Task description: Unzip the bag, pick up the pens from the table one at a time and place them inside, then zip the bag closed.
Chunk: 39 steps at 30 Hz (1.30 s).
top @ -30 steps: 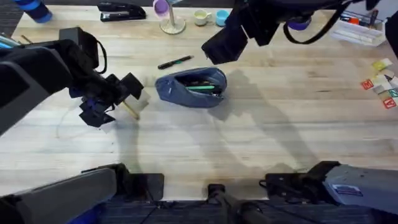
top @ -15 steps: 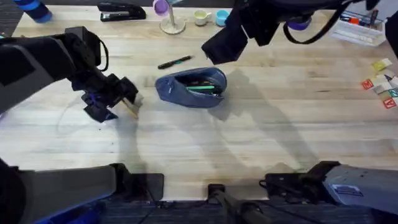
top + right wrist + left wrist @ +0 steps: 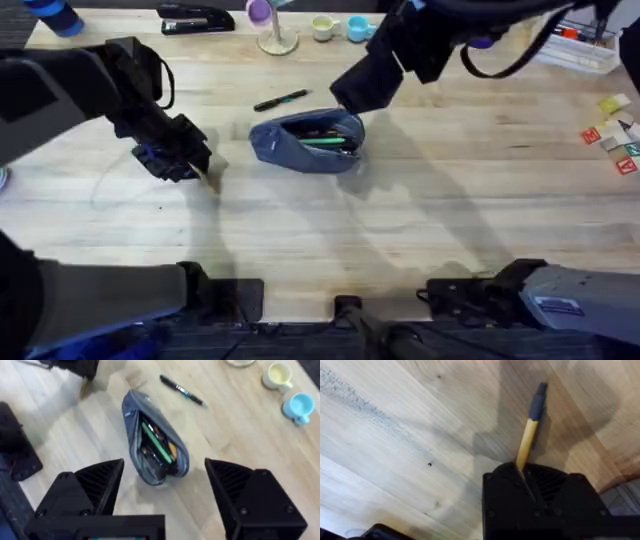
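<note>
Near the middle of the pale wooden bench (image 3: 420, 200) lies the oblong grey-blue fabric pouch (image 3: 305, 140), unzipped, with a green pen (image 3: 156, 442) and others already inside, while a black pen with a green end (image 3: 282, 99) rests on the wood just behind it. Off to its left, the left hand (image 3: 195, 165) pinches a yellow pen with a dark tip (image 3: 529, 432); the right hand (image 3: 165, 485) hovers spread above the pouch. The step in hand is judged to be loading pens, so next the yellow pen needs carrying to the pouch's mouth.
</note>
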Tool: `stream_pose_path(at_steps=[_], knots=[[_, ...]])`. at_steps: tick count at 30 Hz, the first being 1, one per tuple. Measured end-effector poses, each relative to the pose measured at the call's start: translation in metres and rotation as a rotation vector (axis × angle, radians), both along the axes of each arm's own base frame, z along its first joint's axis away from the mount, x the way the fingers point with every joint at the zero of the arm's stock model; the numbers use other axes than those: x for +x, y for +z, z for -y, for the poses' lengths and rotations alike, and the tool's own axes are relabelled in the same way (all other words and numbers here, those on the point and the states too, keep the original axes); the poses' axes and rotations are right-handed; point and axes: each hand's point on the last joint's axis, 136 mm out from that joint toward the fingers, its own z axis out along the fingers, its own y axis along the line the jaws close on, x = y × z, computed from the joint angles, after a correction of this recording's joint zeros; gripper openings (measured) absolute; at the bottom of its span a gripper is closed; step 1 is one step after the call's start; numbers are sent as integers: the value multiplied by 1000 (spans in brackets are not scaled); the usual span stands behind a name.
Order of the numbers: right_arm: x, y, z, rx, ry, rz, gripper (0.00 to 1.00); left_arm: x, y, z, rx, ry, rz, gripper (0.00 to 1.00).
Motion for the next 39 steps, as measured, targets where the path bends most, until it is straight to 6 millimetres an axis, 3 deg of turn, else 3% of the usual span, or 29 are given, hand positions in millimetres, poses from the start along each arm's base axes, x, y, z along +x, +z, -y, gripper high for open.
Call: stream_pose_path(at_steps=[5,10,13,17,23,26,30,39], knots=[[-14,13,9,10,0,15,997,20,12,0,-5,-40,48,43],[-30,36,18,43,0,68,997,62,50,-5,39,-152,186,43],[-37,43,23,50,0,80,997,82,73,4,69,-261,259,43],[-45,41,28,39,0,64,997,110,102,25,116,-429,379,43],[-49,39,31,31,0,50,997,145,152,87,153,-746,644,45],[-54,37,34,21,0,33,997,152,175,118,146,-883,761,45],[-62,40,39,21,0,35,997,152,189,151,93,-1052,860,45],[-70,56,50,36,-20,100,997,119,202,208,-67,-1521,1035,44]])
